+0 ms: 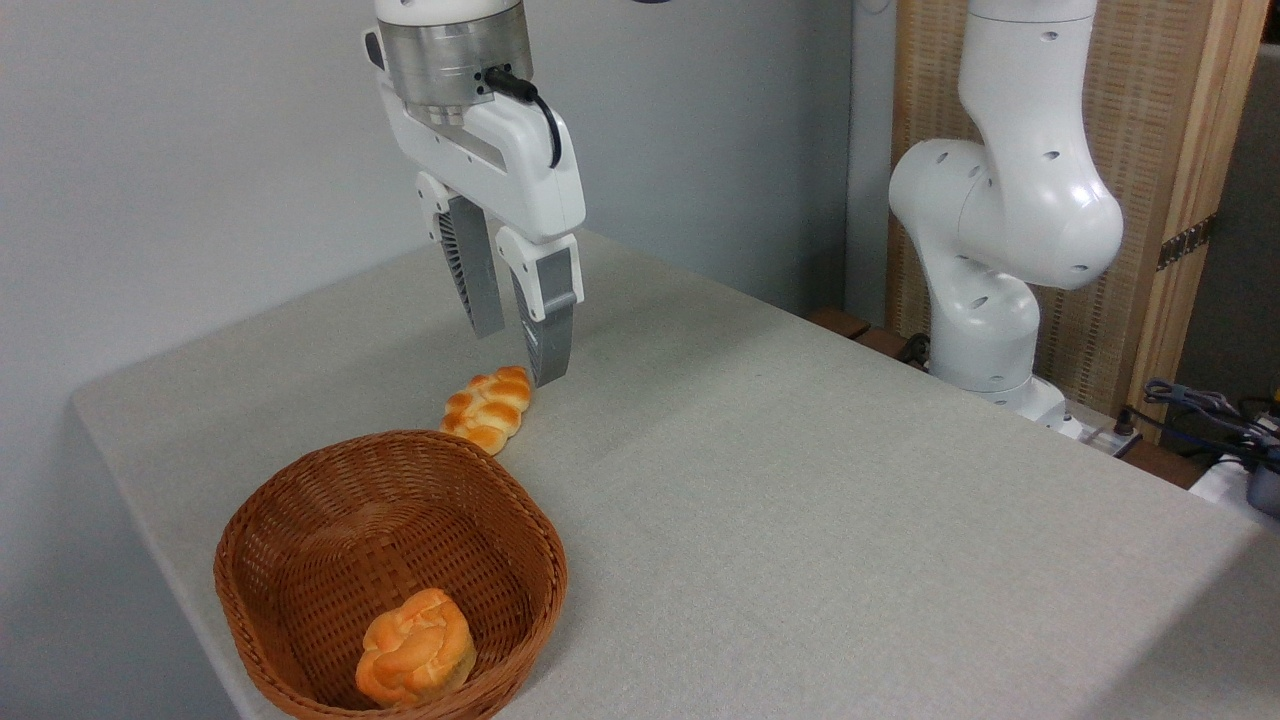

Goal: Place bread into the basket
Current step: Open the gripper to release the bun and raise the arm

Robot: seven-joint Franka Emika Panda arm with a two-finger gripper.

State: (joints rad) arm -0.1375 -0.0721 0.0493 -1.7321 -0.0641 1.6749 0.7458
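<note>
Overhead, the claw (520, 352) hangs with its two fingers fully parted, holding nothing; the nearer fingertip looks close to the far end of the braided loaf (488, 407), though contact cannot be judged. To its right the grey table (800, 500) lies bare and wide; behind it the table's far edge meets the wall. The bread (416, 650) rests well below and nearer the camera, inside the basket (300, 520), against its front wall.

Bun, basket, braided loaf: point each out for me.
bun (416, 649): fixed camera, top crust.
basket (385, 441): fixed camera, far rim.
braided loaf (487, 407): fixed camera, middle of braid.
</note>
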